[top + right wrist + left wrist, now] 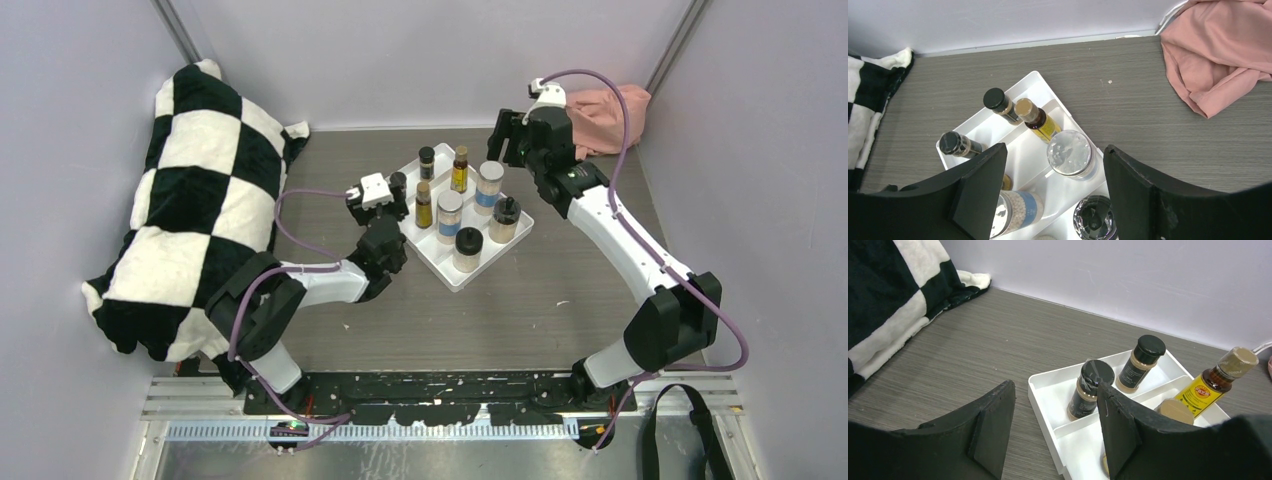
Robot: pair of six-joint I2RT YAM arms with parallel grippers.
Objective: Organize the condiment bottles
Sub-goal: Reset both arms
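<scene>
Top external shows you all eight condiment bottles standing upright in the white tray [440,266] at mid-table, so by my read the sorting is nearly done. Your left gripper [397,192] sits at the tray's 9 o'clock edge. Your right gripper [512,140] hangs over its 1 o'clock corner. The checkered blanket [190,200] lies well off at 9 o'clock.

Left wrist shows your left gripper [1055,397] with its jaws moderately apart and nothing between them. The nearer tiny dark bottle [1090,390] stands just past the fingertips at about 1 o'clock, close to the right-hand finger, with its long axis roughly vertical. Its twin [1143,362] stands beyond it in the same tray compartment. A slim amber bottle [1220,380] is further out at 2 o'clock. If that nearer bottle needs nudging, this arm is the closer one. You would have to shift right to centre it in the gap.

Right wrist shows your right gripper [1054,150] spread wide and empty, looking steeply down on the tray. A silver-lidded jar [1070,152] stands below the gap, a touch toward 3 o'clock, lid facing up. The pink cloth [1218,55] lies apart at 2 o'clock.
</scene>
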